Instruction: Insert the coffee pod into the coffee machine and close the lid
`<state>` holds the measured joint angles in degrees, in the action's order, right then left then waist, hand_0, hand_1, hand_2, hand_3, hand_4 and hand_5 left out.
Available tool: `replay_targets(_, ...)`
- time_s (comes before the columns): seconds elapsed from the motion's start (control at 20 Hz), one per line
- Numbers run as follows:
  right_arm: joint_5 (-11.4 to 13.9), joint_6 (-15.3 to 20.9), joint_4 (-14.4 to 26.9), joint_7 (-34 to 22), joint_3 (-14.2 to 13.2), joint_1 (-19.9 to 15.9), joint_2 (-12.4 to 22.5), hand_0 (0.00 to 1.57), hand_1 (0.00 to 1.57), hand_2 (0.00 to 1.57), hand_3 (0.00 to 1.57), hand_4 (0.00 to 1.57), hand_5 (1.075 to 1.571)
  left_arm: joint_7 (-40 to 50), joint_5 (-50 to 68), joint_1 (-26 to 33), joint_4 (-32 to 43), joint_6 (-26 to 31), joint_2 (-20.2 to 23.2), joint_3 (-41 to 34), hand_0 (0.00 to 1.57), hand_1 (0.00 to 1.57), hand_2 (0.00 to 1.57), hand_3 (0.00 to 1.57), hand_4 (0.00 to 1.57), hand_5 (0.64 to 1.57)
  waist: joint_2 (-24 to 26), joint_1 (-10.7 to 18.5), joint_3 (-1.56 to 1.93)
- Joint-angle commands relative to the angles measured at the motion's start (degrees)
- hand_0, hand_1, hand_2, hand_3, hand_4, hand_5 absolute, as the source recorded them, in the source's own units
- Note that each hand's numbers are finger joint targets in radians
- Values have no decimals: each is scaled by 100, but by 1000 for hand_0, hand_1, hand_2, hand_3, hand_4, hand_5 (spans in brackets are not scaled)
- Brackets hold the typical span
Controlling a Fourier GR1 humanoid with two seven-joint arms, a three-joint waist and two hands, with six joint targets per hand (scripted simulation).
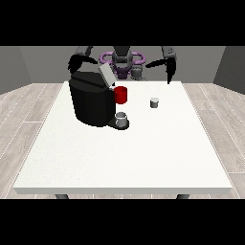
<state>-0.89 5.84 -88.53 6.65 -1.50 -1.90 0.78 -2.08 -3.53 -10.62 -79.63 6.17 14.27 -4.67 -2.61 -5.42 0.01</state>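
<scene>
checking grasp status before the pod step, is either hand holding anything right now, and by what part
Nothing is held. The hand at the view's right hangs above the table's far edge, apart from the coffee pod; the hand at the view's left is behind the coffee machine.

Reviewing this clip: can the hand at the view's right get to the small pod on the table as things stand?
Probably yes. The coffee pod stands alone on the white table, with bare surface between it and the hand at the view's right. The coffee machine and red cup sit off to the other side.
</scene>
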Motion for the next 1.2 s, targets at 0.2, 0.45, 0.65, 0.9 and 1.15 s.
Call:
replay_targets(0.2,84,62,2,68,213,-111,-74,0,0,0,0,283,1571,201,-209,-806,1305,142,261,-237,0,0,0,0,0,1571,-275,-161,-1)
replay_targets(0.45,-7,96,-3,-212,93,-588,-44,0,0,0,0,332,1571,-335,-451,-1205,2177,165,545,-388,0,0,0,0,0,1571,-658,-202,-3)
replay_targets(0.65,173,341,472,-239,47,-643,-59,0,0,0,0,397,1571,-180,-848,-1248,2304,-27,327,-49,0,0,0,0,0,1571,-507,10,-1)
replay_targets(0.9,283,467,811,-175,-27,-990,-43,0,0,0,0,389,1571,-248,-1242,-1624,2623,-124,293,172,0,0,198,0,0,1571,-745,5,-1)
replay_targets(1.15,259,580,1229,-373,-220,-1146,15,0,0,0,0,424,1571,135,-1518,-1661,2751,-175,86,354,446,446,606,295,0,1571,-377,241,0)
